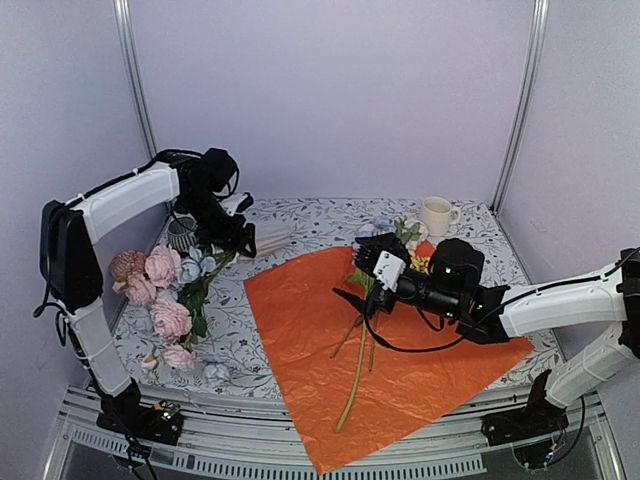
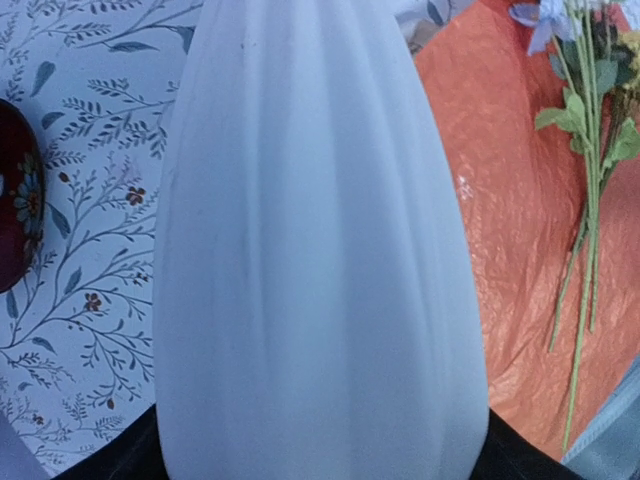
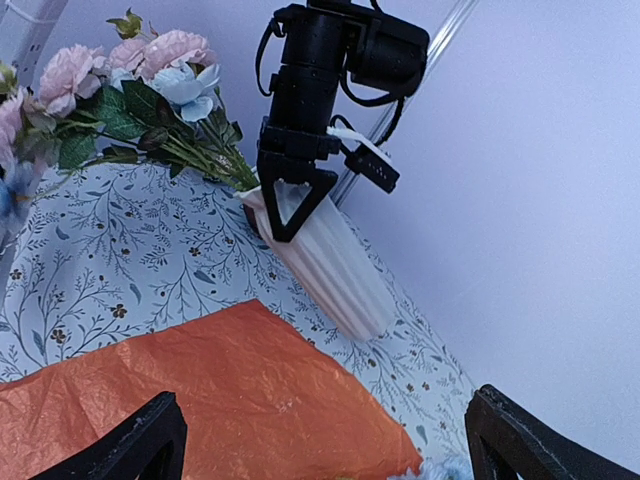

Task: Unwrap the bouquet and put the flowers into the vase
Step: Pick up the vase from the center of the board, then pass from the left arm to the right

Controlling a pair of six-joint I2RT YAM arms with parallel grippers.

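Gripping the white ribbed vase (image 3: 335, 275) near its neck, left gripper (image 3: 285, 225) fingers are clamped on it.
Right gripper (image 3: 322, 415) fingers are spread wide, orange paper (image 3: 200, 390) between them; pink and blue flowers (image 3: 150, 80) past the left fingers.

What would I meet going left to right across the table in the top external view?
pink and blue flowers → white vase → loose green stems → cream mug. The orange paper spreads under several of these, so it is left out of the order.
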